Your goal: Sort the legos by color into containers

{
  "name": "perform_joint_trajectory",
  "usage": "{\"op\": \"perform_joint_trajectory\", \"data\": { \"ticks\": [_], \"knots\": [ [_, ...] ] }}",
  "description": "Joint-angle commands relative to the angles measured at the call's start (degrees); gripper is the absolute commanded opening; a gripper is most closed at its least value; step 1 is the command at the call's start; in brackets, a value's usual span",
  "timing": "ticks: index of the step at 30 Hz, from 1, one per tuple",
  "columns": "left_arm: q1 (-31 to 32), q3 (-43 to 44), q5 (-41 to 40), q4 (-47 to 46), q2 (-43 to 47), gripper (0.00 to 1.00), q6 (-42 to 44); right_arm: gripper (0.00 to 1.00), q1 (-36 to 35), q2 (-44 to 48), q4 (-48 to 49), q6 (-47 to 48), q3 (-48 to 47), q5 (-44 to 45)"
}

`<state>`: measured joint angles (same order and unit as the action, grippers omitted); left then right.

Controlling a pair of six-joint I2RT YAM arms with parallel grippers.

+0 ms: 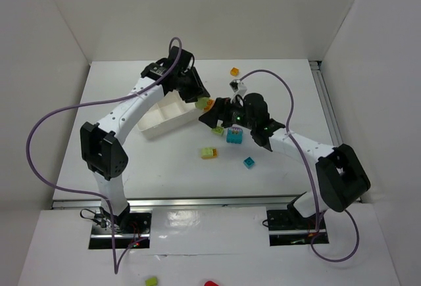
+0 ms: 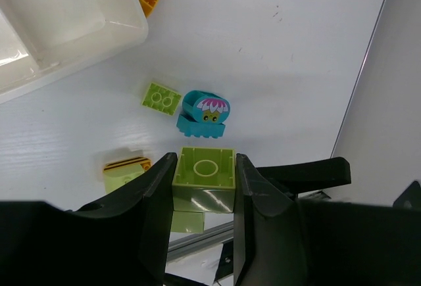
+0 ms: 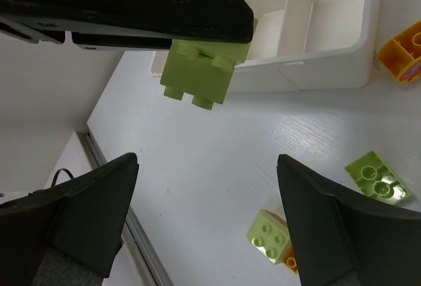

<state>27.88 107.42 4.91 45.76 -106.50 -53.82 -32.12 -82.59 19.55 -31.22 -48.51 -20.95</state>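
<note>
Lime green plastic brick (image 2: 204, 179) held up just off the right end of the white 3-compartment plastic tray (image 1: 155, 127) — not yet over any compartment.

Let go here, it would likely drop to the table beside the tray; the 2 arms crowd together, so a swing toward the tray could clip the right gripper (image 3: 207, 171). The left gripper (image 2: 204, 162) has its jaws pinched narrow on the brick's sides — the right's gape wide, holding and touching nothing.

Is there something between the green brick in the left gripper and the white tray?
Nothing visible does. The left gripper holds the lime green brick above the table, near the white tray; the orange brick beside the tray lies lower.
</note>
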Motion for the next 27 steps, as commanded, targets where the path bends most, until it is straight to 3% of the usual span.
{"op": "perform_joint_trajectory", "data": {
  "ticks": [1, 15, 23, 27],
  "knots": [
    [-0.28, -0.37, 1.60, -1.37, 3.14, 0.00, 1.62, 0.93, -0.49, -0.91, 8.57, -1.74, -3.34, -1.90],
    [-0.28, -2.04, 1.60, -1.37, 3.67, 0.00, 2.67, 0.74, -0.49, -8.11, 15.16, -6.30, -7.65, 0.91],
    [-0.28, -2.04, 0.99, -1.37, 4.19, 0.00, 3.73, 0.39, -0.49, -8.64, 16.22, -7.97, -7.04, 1.88],
    [-0.81, -1.51, 0.37, -1.37, 4.19, 0.00, 3.73, 0.34, -0.49, -8.64, 16.75, -8.50, -5.72, 0.21]
  ]
}}
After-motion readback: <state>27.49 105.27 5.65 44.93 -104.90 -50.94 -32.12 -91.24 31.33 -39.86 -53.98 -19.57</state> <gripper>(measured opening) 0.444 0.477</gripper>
